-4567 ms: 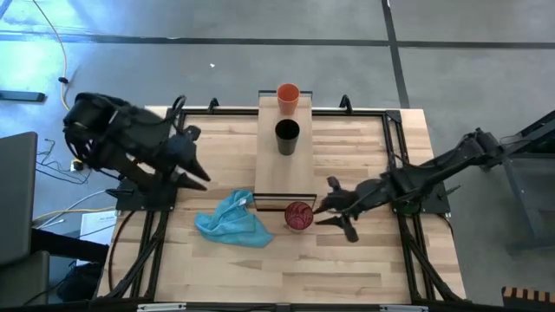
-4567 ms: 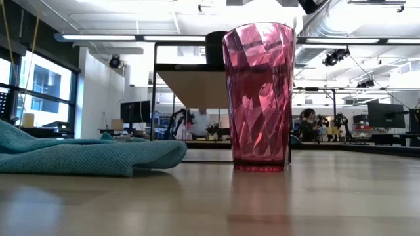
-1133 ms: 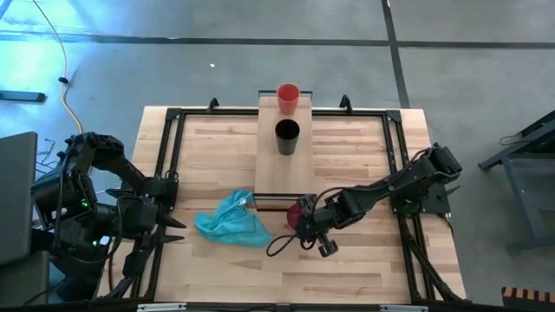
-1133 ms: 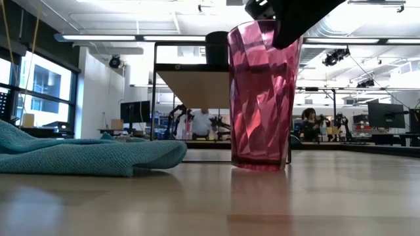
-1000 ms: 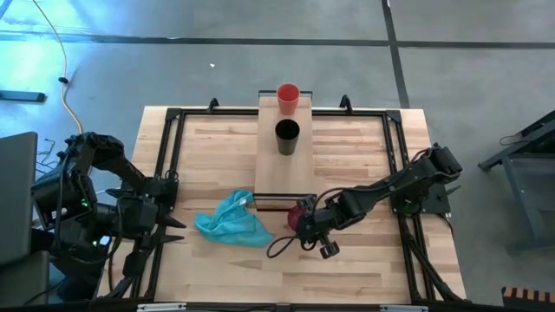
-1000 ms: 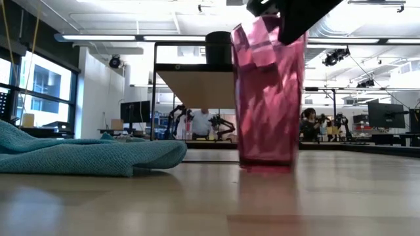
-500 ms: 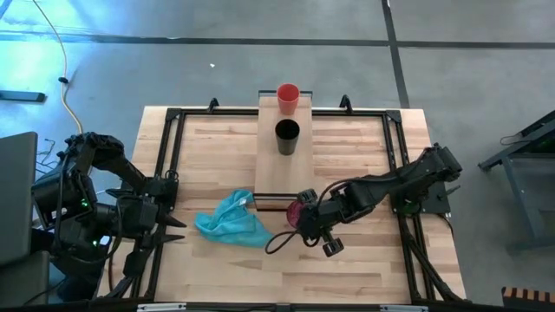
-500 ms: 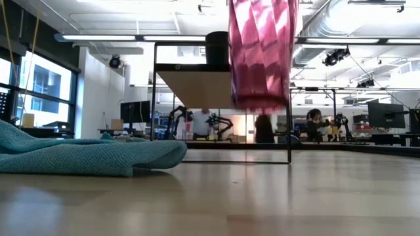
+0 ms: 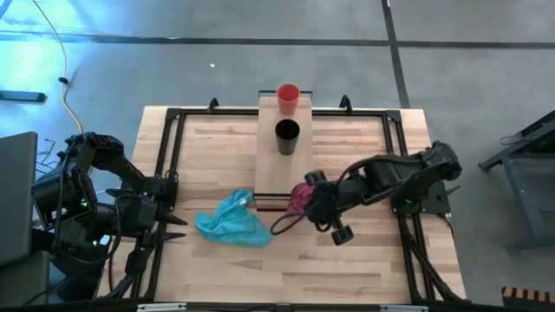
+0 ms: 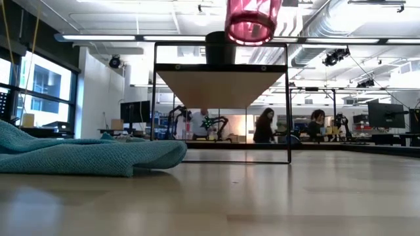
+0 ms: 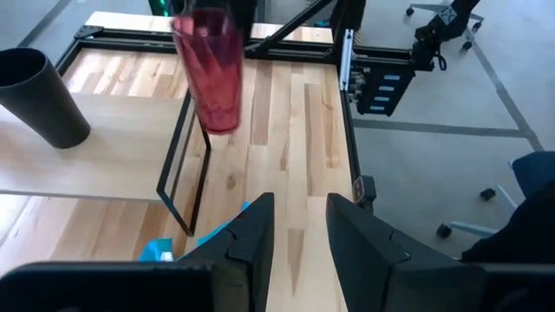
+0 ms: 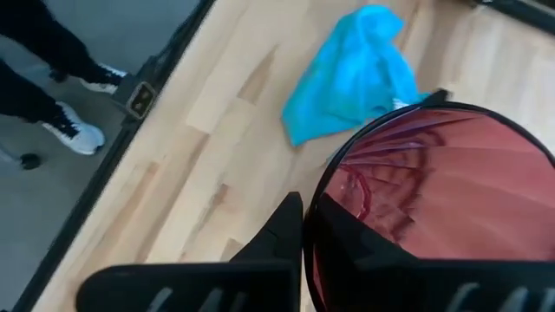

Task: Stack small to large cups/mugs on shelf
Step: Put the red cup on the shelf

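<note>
A see-through pinkish-red cup (image 9: pixel 298 198) hangs in the air by the near end of the shelf (image 9: pixel 270 165), with my right gripper (image 9: pixel 306 203) shut on it. In the low view only the cup's base (image 10: pixel 252 19) shows, high above the tabletop. On the pale wood shelf stand the black cup (image 9: pixel 287 136) and, at its far end, the small orange-red cup (image 9: pixel 287 95), each on its base. My left gripper (image 11: pixel 299 234) waits open at the table's left edge, holding nothing. My right gripper pinches the pinkish-red cup's rim (image 12: pixel 314 212), one finger (image 12: pixel 279 232) outside the wall and the other inside the cup. The fingers slant down onto it from the table's far right. The cup hangs below them, mouth up, nearly upright and clear of the table.
A light blue cloth (image 9: pixel 232 221) lies crumpled on the slatted tabletop, left of the shelf's near end. The shelf's thin black frame (image 10: pixel 222 46) holds its near end up. People show in the room beyond the table (image 10: pixel 266 124).
My right gripper has gone up with the pinkish-red cup and a little toward the far edge. The cup stood on the table a second ago; now it is lifted clear, higher than the shelf's top.
</note>
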